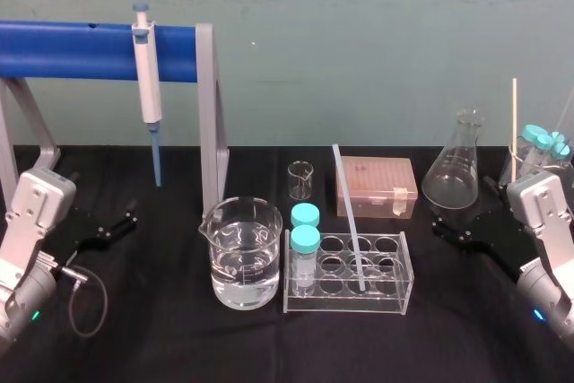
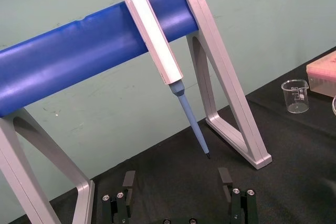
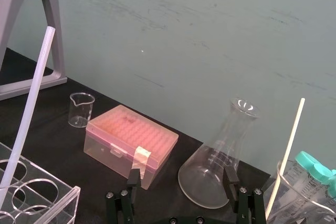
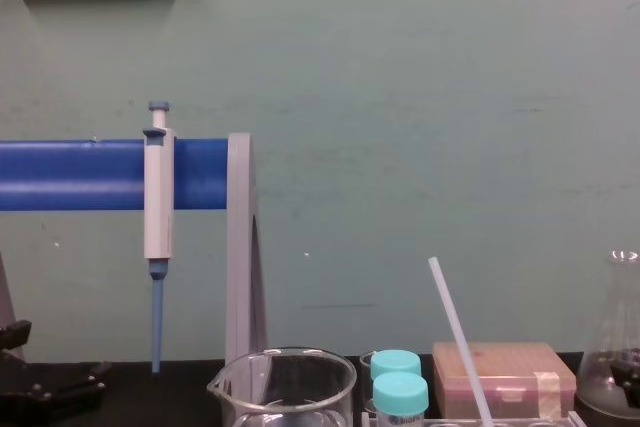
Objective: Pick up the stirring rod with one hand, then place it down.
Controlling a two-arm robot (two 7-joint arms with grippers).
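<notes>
The stirring rod (image 1: 350, 218) is a translucent white rod leaning in a clear tube rack (image 1: 399, 298) at the table's middle, its top tilted back and left. It also runs along the edge of the right wrist view as the stirring rod (image 3: 29, 114), and rises low in the chest view as the stirring rod (image 4: 458, 337). My right gripper (image 1: 450, 232) rests open on the black cloth right of the rack, apart from the rod, its fingers (image 3: 229, 178) empty. My left gripper (image 1: 117, 229) lies open at the far left below the pipette stand, fingers (image 2: 128, 181) empty.
A water-filled beaker (image 1: 240, 253) stands left of the rack, which holds two teal-capped tubes (image 1: 305, 253). Behind are a small beaker (image 1: 300, 179), a pink tip box (image 1: 377, 186) and a conical flask (image 1: 453, 163). A pipette (image 1: 148, 87) hangs on the blue stand (image 1: 81, 49). A thin cream stick (image 1: 514, 118) stands far right.
</notes>
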